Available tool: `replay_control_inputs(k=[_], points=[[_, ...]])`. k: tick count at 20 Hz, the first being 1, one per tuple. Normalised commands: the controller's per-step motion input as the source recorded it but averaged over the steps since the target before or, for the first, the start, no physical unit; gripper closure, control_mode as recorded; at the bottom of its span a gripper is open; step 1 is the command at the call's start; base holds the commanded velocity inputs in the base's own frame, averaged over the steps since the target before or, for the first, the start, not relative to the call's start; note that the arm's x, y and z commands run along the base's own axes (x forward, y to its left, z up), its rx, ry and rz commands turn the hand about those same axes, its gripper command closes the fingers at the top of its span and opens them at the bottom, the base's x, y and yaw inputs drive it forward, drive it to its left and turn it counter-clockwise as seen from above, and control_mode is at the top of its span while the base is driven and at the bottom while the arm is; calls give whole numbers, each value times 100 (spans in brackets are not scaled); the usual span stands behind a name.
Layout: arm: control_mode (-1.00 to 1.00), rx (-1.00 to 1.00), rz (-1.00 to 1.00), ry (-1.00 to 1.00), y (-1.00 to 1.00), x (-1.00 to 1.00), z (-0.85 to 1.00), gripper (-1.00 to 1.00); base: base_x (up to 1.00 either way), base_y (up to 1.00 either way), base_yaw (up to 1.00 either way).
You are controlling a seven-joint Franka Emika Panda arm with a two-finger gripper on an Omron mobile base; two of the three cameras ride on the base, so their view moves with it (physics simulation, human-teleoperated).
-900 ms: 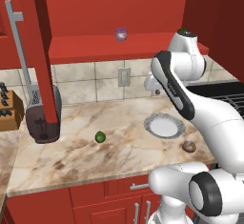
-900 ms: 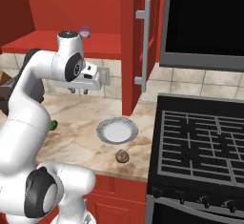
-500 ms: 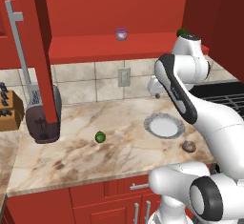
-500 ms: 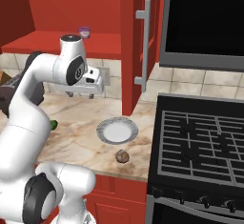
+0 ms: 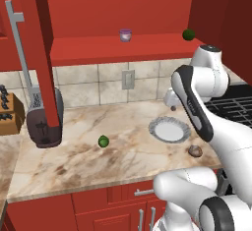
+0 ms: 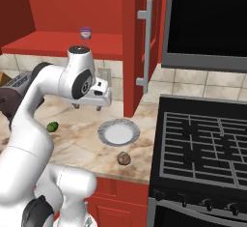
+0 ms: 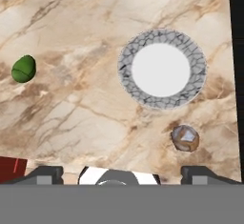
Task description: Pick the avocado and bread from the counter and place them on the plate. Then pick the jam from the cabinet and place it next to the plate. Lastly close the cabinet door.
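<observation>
Hovering end effector (image 7: pixel 121 173), seemingly open, above plate (image 7: pixel 162 69).

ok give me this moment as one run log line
end effector: open, holds nothing | avocado: on counter | bread: on counter | plate: bare | jam: on cabinet shelf

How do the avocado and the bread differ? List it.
The avocado is bright green and smooth; the bread is brown-tan with a pale, lumpy top. The avocado lies well away from the plate, out on the open counter; the bread lies close beside the plate, near the counter's front edge. Both are small, roughly alike in size, and not on the plate.
</observation>
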Motion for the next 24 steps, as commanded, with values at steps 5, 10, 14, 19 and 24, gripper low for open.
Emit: replay_control_inputs(k=[5,10,14,19,24], points=[[-100,0,-1,0,-21,-48,-20,-100,0,0,0],[-100,0,-6,0,-4,-36,-20,-100,0,0,0],[-100,0,-9,0,0,-24,-29,-100,0,0,0],[-100,0,-11,0,-5,-9,-37,-100,0,0,0],[-100,0,-11,0,-18,0,-46,-100,0,0,0]])
